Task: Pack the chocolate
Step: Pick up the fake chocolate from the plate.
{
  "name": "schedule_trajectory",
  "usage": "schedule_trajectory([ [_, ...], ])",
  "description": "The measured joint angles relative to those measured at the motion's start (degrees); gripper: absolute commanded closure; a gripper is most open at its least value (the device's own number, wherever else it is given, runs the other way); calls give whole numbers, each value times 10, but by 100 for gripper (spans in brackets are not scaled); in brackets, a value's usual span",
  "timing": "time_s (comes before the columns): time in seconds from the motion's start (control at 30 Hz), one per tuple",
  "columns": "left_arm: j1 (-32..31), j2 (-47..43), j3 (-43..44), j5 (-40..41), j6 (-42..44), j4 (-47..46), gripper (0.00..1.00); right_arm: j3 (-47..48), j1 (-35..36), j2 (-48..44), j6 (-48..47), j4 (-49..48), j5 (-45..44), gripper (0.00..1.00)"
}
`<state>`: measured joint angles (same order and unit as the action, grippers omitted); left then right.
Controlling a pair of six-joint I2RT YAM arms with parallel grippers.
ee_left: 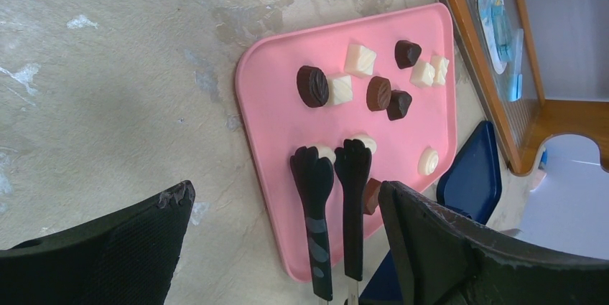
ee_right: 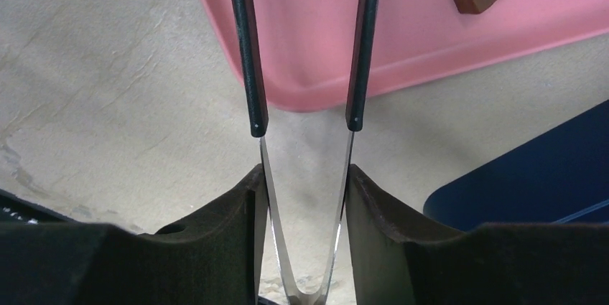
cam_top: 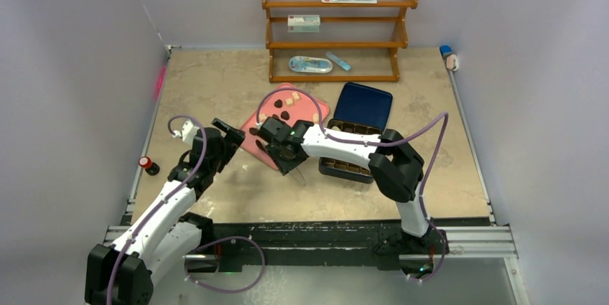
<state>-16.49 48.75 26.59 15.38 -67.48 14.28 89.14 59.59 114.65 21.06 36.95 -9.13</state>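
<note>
Picking step: I am pinching black-tipped steel tongs [ee_left: 317,208] with right gripper [ee_right: 305,178]; cream-white round chocolate [ee_left: 368,141] ahead of jaws needs gentle squeezing.

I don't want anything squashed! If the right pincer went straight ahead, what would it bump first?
Likely the cream-white chocolate at the tips of its tongs, on the pink tray; height is unclear.

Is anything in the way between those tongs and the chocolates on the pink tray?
Nothing visible does. The right claw holds the tongs over the pink tray, their tips right beside two cream chocolates.
</note>
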Motion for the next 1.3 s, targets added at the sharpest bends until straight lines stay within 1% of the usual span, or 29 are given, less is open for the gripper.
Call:
schedule_trajectory([
  [0.07, 0, 0, 0, 0, 0, 0, 0, 8, 0, 10, -3, 3, -3, 64],
  [0.17, 0, 0, 0, 0, 0, 0, 0, 17, -1, 19, -7, 7, -4, 75],
  [0.3, 0, 0, 0, 0, 0, 0, 0, 26, -2, 23, -10, 16, -8, 96],
  [0.33, 0, 0, 0, 0, 0, 0, 0, 27, -2, 23, -11, 19, -9, 100],
  [0.7, 0, -3, -1, 0, -5, 0, 0, 27, -2, 16, -10, 30, -21, 100],
  [1.03, 0, -7, -2, 0, -9, 0, 0, 11, -2, -41, -10, 29, -21, 100],
  [1.3, 0, -8, -2, 0, -9, 0, 0, -10, -2, -59, -9, 30, -22, 100],
])
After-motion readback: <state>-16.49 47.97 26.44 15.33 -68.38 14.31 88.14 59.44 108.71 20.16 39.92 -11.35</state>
